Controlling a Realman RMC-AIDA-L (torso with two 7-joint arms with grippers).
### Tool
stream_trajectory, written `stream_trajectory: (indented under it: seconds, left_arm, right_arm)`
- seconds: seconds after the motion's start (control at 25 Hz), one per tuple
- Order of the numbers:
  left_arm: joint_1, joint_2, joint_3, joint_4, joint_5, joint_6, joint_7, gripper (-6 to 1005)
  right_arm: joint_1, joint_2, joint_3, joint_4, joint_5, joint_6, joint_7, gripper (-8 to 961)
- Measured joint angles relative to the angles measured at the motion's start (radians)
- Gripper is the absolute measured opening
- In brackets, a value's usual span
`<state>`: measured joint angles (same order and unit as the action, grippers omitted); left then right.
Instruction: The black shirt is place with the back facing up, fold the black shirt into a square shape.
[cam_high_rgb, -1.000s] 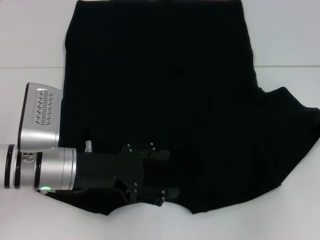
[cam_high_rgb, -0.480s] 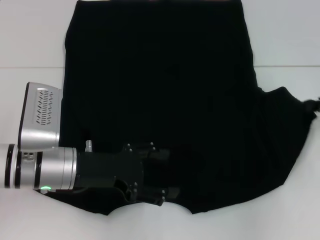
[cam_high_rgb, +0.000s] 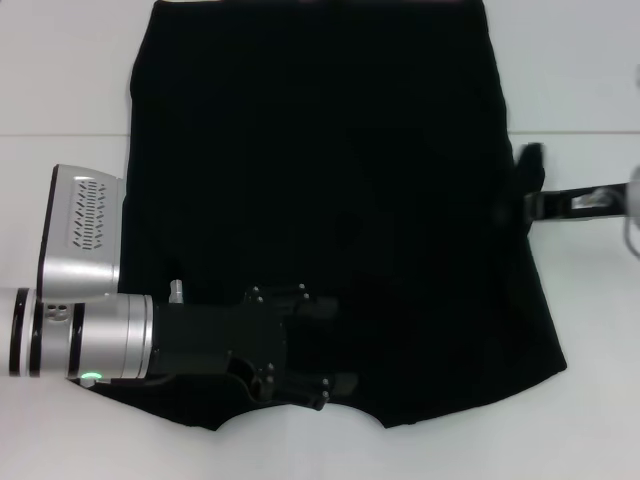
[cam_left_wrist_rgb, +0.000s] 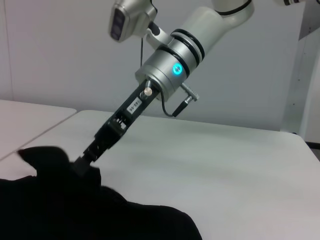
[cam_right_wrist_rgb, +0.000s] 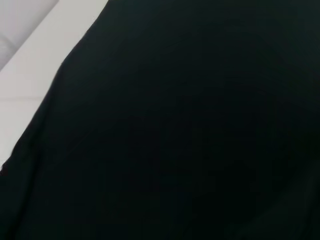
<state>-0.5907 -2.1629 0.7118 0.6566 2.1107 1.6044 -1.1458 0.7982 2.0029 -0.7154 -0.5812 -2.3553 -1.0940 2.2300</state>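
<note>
The black shirt (cam_high_rgb: 330, 190) lies flat on the white table, filling most of the head view. My left gripper (cam_high_rgb: 345, 347) hovers over the shirt near its front edge, fingers spread open above the cloth. At the shirt's right edge, my right gripper (cam_high_rgb: 522, 195) reaches in from the right and is shut on the right sleeve, which is drawn in over the body. The left wrist view shows the right gripper (cam_left_wrist_rgb: 84, 165) pinching a raised bunch of the shirt (cam_left_wrist_rgb: 60, 200). Black shirt cloth (cam_right_wrist_rgb: 190, 130) fills most of the right wrist view.
The white table (cam_high_rgb: 590, 330) shows bare to the right of the shirt and along the front edge. A seam in the table (cam_high_rgb: 60, 135) runs across in the upper part of the head view. The left arm's silver wrist (cam_high_rgb: 80, 335) lies over the table's left side.
The right sleeve, spread out to the right a second ago, has been pulled leftward onto the shirt body. The right gripper has come into the head view. The left gripper has not moved.
</note>
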Motion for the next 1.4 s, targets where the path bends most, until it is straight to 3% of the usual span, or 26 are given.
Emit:
stream_trajectory:
  seconds: [0.44, 0.64, 0.96, 1.08, 1.28, 1.4]
  left_arm:
    - [0.000, 0.000, 0.000, 0.000, 0.001, -0.001, 0.000, 804]
    - [0.000, 0.000, -0.008, 0.000, 0.001, -0.003, 0.000, 800]
    - [0.011, 0.002, -0.057, 0.003, 0.003, -0.003, -0.020, 793]
    - [0.026, 0.014, -0.105, 0.018, 0.010, 0.004, -0.108, 790]
    - [0.077, 0.030, -0.146, 0.094, 0.014, 0.008, -0.288, 786]
    - [0.115, 0.036, -0.184, 0.159, 0.024, 0.007, -0.388, 783]
  right_arm:
    - [0.070, 0.045, -0.046, 0.011, 0.002, 0.017, 0.051, 54]
    - [0.073, 0.053, -0.044, 0.002, 0.003, 0.013, 0.060, 61]
    - [0.051, 0.045, -0.038, 0.003, 0.040, 0.000, 0.039, 418]
    - [0.026, 0.046, -0.037, 0.008, 0.097, -0.011, -0.019, 542]
    - [-0.032, 0.070, -0.041, 0.011, 0.241, -0.052, -0.190, 755]
    - [-0.054, 0.084, -0.044, 0.024, 0.292, -0.065, -0.275, 773]
